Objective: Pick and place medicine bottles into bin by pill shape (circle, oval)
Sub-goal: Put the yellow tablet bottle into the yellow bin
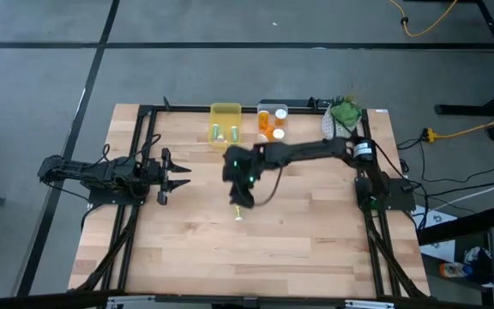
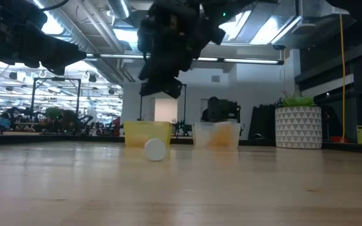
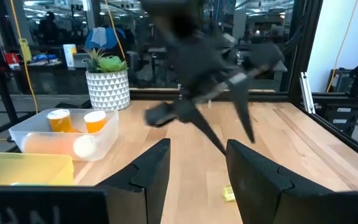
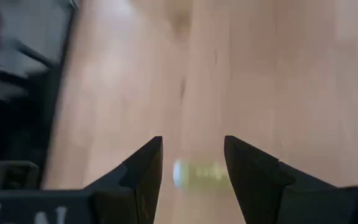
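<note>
High view showed the right end effector (image 1: 239, 199) open and empty, just above a yellow-green bottle (image 1: 239, 215) lying on the bench (image 1: 316, 240), well apart from the yellow bin (image 1: 225, 112). Light, hard and prone to roll; likely best pinched across its body.

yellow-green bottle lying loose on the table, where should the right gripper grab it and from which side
Probably across the middle of its barrel, coming straight down from above. The yellow-green bottle lies on its side on bare wood, white cap end toward the low camera, so the top is the open approach. The right gripper is open above it, one finger toward each end of the barrel. The left gripper waits open at the table's left.
</note>
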Available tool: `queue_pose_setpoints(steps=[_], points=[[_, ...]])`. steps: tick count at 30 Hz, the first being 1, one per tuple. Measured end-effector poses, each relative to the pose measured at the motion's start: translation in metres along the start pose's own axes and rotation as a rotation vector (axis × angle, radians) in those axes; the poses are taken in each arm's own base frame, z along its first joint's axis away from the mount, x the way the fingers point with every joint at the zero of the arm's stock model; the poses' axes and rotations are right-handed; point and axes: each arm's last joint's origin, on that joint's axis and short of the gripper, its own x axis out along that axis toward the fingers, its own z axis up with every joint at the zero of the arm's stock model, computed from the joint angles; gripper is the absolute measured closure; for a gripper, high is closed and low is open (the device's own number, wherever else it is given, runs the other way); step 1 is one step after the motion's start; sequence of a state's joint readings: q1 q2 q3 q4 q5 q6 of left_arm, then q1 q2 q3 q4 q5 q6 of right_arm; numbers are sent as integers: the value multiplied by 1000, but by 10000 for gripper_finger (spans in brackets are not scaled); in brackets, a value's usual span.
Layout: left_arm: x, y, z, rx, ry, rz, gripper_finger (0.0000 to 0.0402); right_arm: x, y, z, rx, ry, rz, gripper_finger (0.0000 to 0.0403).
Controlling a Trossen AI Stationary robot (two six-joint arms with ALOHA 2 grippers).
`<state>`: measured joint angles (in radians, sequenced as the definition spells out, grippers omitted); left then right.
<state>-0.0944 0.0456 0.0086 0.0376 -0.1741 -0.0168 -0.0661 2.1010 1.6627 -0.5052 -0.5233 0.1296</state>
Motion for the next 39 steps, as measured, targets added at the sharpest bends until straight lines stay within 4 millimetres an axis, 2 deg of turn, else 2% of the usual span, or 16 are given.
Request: queue_pose_setpoints(steps=[7,14,18,24,31,39], points=[[0,0,0,-1,1,0,253,25,41,-23,-71,138,-270,228],[0,0,0,-1,1,0,253,39,70,-26,64,-11,-518,228],[0,0,0,-1,0,0,253,52,74,-33,195,-80,-638,228],[0,0,0,-1,0,0,253,73,74,-44,357,-98,-651,228],[0,0,0,0,0,0,253,78,71,-47,412,-110,-665,228],[0,0,0,0,0,0,253,82,80,-50,407,-113,-661,228]])
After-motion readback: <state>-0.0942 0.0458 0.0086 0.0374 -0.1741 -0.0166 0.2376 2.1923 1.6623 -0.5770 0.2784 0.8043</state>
